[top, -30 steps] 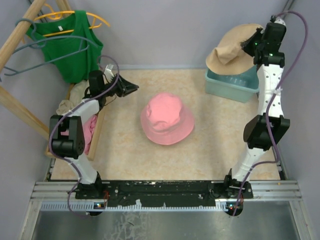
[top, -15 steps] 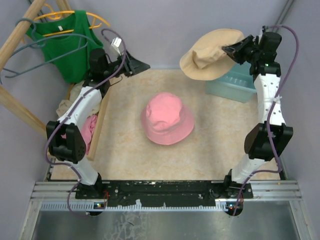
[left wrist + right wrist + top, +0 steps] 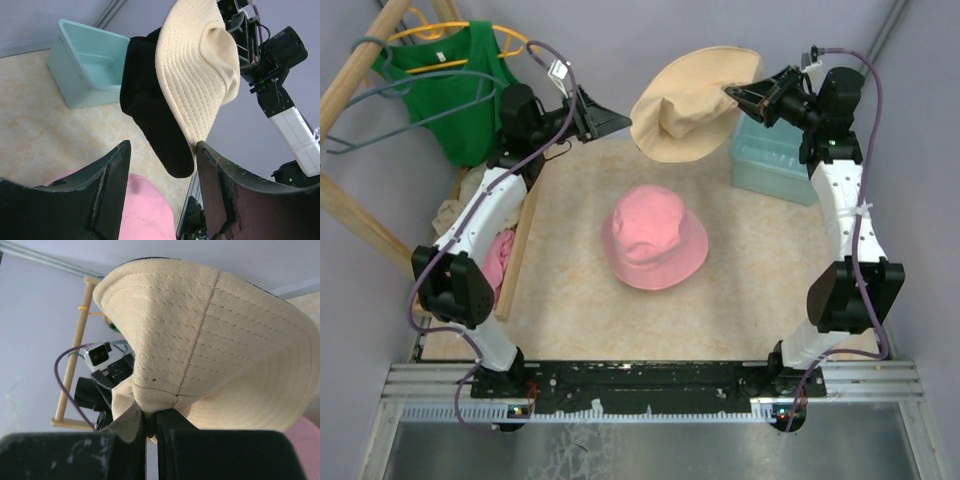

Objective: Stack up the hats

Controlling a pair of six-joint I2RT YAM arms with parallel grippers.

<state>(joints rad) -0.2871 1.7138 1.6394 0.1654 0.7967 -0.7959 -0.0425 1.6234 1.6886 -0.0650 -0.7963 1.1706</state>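
Right claw (image 3: 732,93) is pinching the beige hat (image 3: 685,115) by its crown, aloft behind the pink hat (image 3: 653,238) on the counter (image 3: 560,290). Left claw (image 3: 612,122) is standing spread, empty. Risk: the thin crown grip slipping, the hat landing off-centre.

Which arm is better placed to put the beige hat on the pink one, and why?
Right. The right gripper is shut on the crown of the beige hat, holding it in the air near the pink hat; the left gripper is open and empty.
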